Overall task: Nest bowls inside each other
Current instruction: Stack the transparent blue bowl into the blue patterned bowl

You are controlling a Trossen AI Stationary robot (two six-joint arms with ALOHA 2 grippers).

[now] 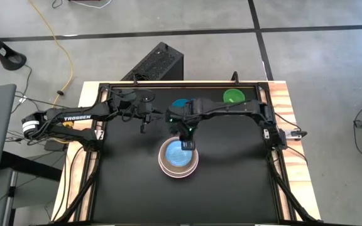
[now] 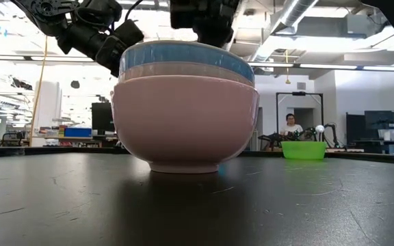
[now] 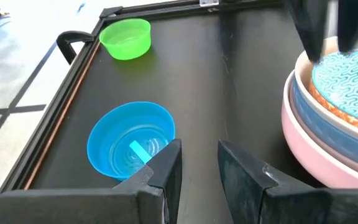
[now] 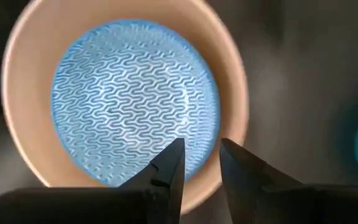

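A stack of nested bowls (image 1: 178,158) stands at the table's middle. Its outermost bowl is pink (image 2: 183,119), and a light blue patterned bowl (image 4: 132,99) lies innermost inside a beige one (image 4: 232,93). My right gripper (image 4: 201,163) hangs open just above the stack's far rim, pointing down, with nothing between its fingers. My left gripper (image 3: 199,165) waits open at the far left, above the mat. A blue bowl (image 3: 131,138) and a small green bowl (image 3: 126,38) rest upright on their bases near the far edge.
A raised black frame (image 3: 73,74) runs around the dark mat. My right arm (image 1: 231,112) reaches over the blue bowl (image 1: 181,103). The green bowl (image 1: 234,96) sits at the far right. A person (image 2: 291,126) shows in the room beyond the table.
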